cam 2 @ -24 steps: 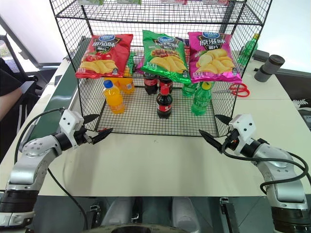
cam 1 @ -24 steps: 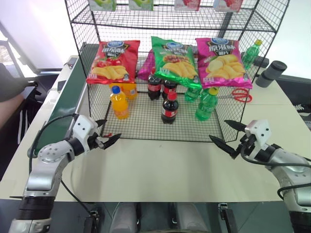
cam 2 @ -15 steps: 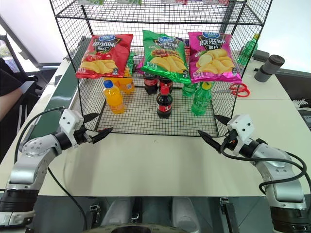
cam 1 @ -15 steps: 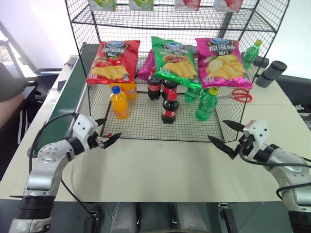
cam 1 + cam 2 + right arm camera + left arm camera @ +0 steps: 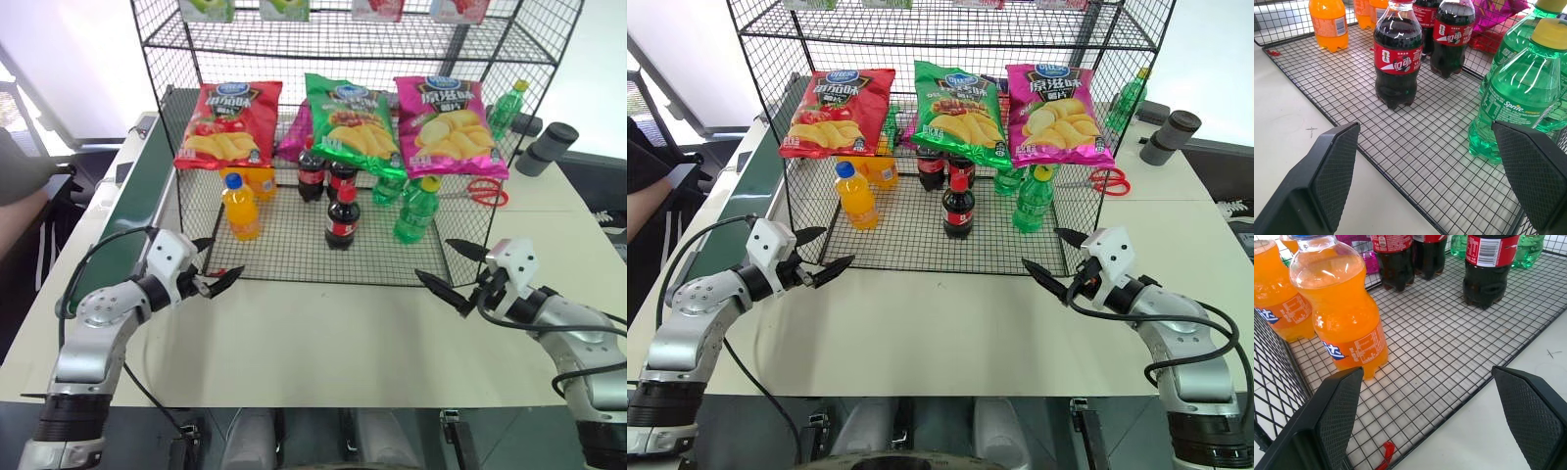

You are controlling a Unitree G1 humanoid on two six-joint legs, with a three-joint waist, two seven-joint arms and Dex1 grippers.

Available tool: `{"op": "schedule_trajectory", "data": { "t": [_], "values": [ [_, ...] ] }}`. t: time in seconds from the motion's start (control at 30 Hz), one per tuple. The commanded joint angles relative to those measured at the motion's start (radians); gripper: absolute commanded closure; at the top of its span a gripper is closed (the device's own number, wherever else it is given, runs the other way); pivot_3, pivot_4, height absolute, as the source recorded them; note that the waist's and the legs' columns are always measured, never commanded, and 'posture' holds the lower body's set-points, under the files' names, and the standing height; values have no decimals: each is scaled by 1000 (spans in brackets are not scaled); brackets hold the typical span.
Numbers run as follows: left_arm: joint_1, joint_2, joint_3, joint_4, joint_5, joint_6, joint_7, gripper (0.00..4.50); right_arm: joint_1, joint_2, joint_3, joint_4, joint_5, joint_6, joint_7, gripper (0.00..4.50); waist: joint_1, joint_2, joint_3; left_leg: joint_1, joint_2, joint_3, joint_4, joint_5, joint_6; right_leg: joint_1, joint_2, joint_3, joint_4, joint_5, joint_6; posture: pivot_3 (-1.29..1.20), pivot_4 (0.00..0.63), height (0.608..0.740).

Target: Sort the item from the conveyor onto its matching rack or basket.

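Note:
Three cola bottles with red caps and labels stand on the mesh floor of the black wire rack: one in front and two behind it. The front cola bottle stands just ahead of my right gripper, which is open and empty at the rack's front right corner. My left gripper is also open and empty, at the rack's front left corner. The dark-green conveyor runs along the rack's left side.
Orange-drink bottles stand left in the rack, green bottles right. Red, green and pink chip bags hang above them. Red scissors and a dark cylinder lie right of the rack. A person's arm shows far left.
My right gripper has edged a little toward the rack's front. The left gripper and the bottles have kept still.

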Motion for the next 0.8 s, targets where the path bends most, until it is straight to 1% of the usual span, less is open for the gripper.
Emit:
{"op": "schedule_trajectory", "data": {
  "t": [0.03,0.5,0.8],
  "values": [
    [-13,-2,1,-17,0,-14,3,0,-15,3,-8,-21,6,-9,-5,30,0,0,0,0,0,0,0,0,0,0,0,0,0,0,0,0,150,740],
    [-20,-10,1,-11,5,-19,6,0,-37,6,5,11,2,-28,2,30,0,0,0,0,0,0,0,0,0,0,1,0,0,0,0,0,150,740],
    [-9,-13,5,-19,6,-17,6,0,-27,10,11,15,-1,-40,9,30,0,0,0,0,0,0,0,0,0,0,1,0,0,0,0,0,150,740]
  ]
}}
